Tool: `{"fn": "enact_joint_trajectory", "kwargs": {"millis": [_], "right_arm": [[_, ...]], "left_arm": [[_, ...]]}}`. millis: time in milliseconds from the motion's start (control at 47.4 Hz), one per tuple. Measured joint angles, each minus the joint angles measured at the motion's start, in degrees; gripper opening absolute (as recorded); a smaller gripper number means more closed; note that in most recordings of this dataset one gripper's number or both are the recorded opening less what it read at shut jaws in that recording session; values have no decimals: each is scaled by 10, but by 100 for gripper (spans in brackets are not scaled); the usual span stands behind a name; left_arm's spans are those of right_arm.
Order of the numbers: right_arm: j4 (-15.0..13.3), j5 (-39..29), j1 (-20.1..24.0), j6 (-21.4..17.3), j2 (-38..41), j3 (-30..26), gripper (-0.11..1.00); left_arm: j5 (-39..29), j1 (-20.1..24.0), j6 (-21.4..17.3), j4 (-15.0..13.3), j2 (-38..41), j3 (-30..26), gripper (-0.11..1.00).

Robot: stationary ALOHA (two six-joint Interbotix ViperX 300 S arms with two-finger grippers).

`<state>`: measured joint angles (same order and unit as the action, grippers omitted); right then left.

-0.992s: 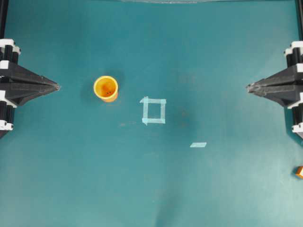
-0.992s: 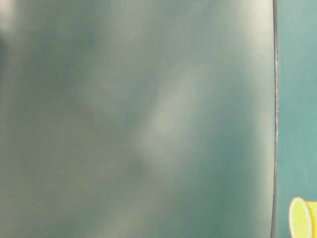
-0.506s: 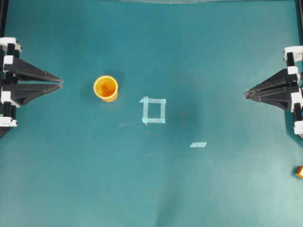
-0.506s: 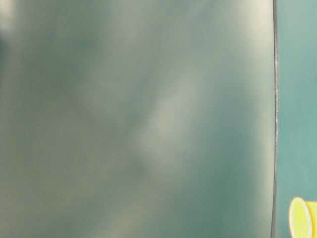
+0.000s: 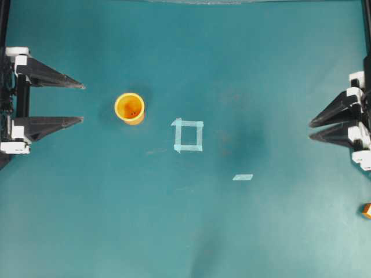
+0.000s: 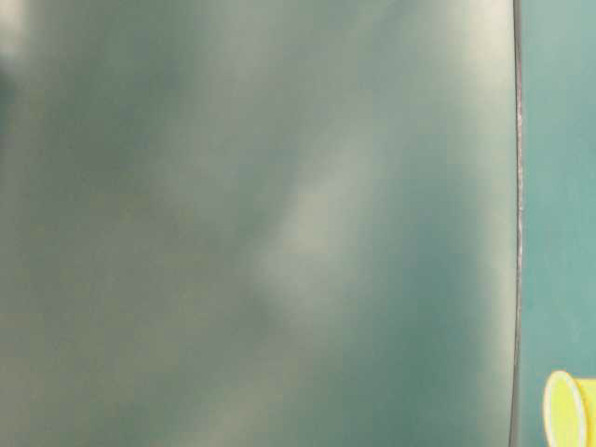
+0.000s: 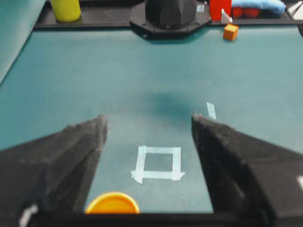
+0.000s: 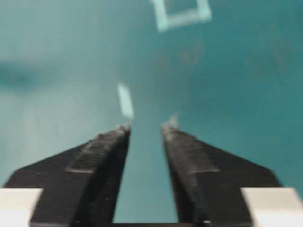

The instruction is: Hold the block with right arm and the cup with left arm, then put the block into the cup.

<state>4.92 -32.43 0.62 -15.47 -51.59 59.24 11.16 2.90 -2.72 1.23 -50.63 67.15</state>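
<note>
The yellow-orange cup (image 5: 129, 108) stands upright left of the table's middle. Its rim shows at the bottom of the left wrist view (image 7: 112, 204). My left gripper (image 5: 83, 103) is wide open and empty, a short way left of the cup; in its own view (image 7: 147, 118) the cup lies low between the fingers. The tiny orange block (image 5: 367, 210) sits at the right edge, and shows far off in the left wrist view (image 7: 230, 31). My right gripper (image 5: 310, 131) is open with a narrow gap and empty (image 8: 146, 126), well above the block in the overhead view.
A pale tape square (image 5: 188, 135) marks the middle, with a tape strip (image 5: 243, 177) to its lower right. The left wrist view shows a yellow cylinder (image 7: 66, 9) and a red object (image 7: 220, 7) at the far edge. The table-level view is mostly blur.
Both grippers went from shut to open. The left one spread wide. The right one opened a little and drew back toward the right edge. Cup and block have not moved.
</note>
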Motion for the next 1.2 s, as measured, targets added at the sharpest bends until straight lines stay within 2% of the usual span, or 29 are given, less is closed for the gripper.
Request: {"fn": "enact_joint_trajectory", "kwargs": {"millis": [211, 443, 654, 907, 1203], "right_arm": [[12, -45, 21, 2, 15, 0, 58], [13, -83, 78, 1, 30, -1, 58], [14, -88, 142, -3, 52, -12, 58], [15, -103, 195, -43, 98, -21, 58], [14, -106, 243, -98, 110, -22, 58]], "left_arm": [[0, 31, 1, -1, 54, 2, 79], [-2, 81, 10, -1, 149, -4, 83], [-18, 86, 18, -4, 221, -15, 83], [-37, 86, 71, -5, 266, -14, 83], [-40, 71, 92, -5, 316, -14, 83]]}}
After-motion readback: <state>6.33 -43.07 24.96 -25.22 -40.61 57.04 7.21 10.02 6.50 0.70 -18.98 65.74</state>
